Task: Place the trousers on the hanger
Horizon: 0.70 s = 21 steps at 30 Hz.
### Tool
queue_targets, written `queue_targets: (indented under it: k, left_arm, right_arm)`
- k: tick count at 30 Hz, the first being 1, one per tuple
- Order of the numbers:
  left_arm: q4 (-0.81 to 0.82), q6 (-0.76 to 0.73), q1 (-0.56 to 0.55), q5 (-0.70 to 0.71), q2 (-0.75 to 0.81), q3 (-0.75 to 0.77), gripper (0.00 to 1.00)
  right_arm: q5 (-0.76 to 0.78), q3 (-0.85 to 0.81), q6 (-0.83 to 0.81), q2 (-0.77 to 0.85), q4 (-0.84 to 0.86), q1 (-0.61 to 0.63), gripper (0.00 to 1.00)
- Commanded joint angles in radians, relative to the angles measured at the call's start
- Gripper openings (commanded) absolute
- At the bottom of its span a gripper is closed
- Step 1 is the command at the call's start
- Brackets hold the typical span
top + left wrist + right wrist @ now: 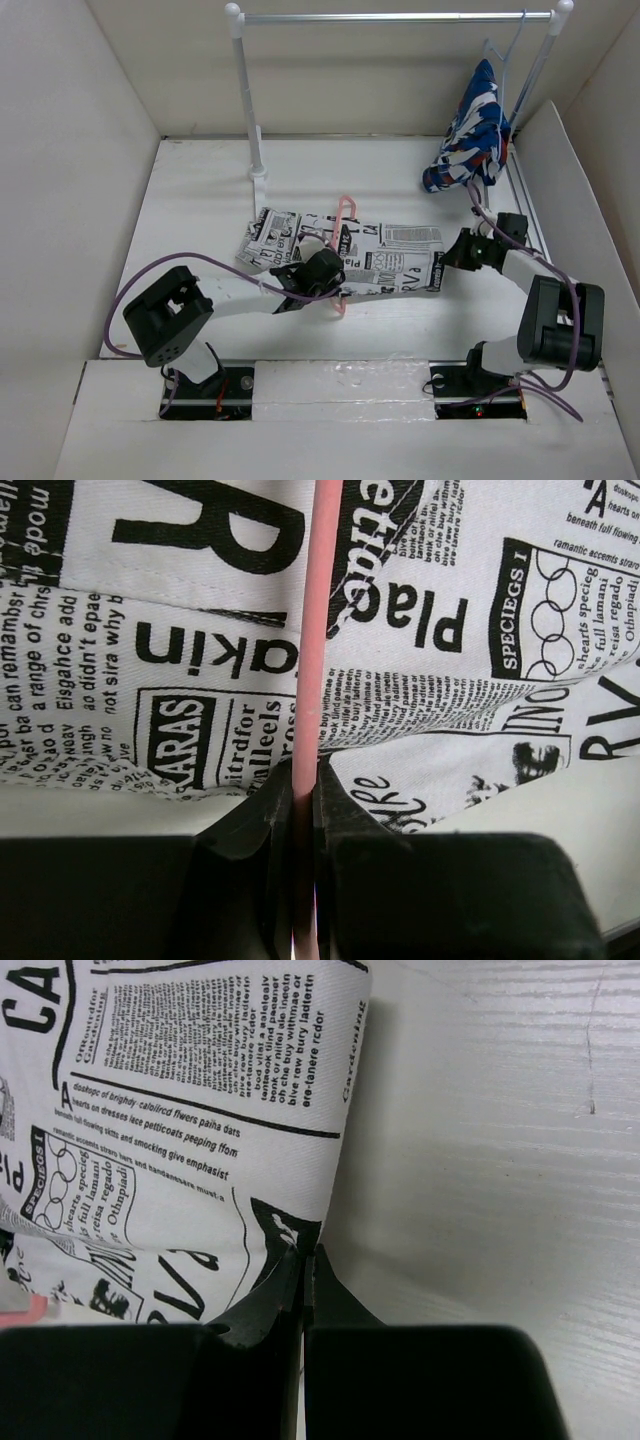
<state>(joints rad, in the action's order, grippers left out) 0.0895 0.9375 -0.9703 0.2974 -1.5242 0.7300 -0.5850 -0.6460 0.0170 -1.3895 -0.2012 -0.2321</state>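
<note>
1. A white tabletop (420, 325) fills the walled work area in front of you. At its far side stands a clothes rail (390, 17).
2. The trousers (390, 250), white with black newspaper print, lie flat across the middle of the tabletop and run left to right between the two arms.
3. A blue, white and red patterned garment (472, 130) hangs from the right end of the rail, well apart from the trousers.
4. The pink hanger (345, 208) crosses the trousers from far to near. One of its rounded ends pokes out past their far edge, and a bit of pink shows below their near edge.
5. Your left gripper (335, 285) sits at the near edge of the trousers. In the left wrist view, this gripper (305, 780) is pinching the hanger's thin pink wire (312, 630), with printed fabric (450, 630) on both sides of the wire.
6. Your right gripper (447, 258) is at the trousers' right end. In the right wrist view, its fingers (305, 1260) are pressed together on the fabric's corner (180, 1110).
</note>
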Motion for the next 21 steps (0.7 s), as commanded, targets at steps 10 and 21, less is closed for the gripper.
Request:
queue_targets:
  k: [10,21]
  left_arm:
    - [-0.151,0.006,-0.047,0.206,0.024,0.129,0.0]
    - [-0.177,-0.089,-0.192,0.331,0.134,0.247,0.0]
  right_arm:
    - [0.042,0.025,-0.022,-0.002,0.095,-0.019,0.0]
    - [-0.032,-0.018,0.021,0.253,-0.088,0.08,0.62]
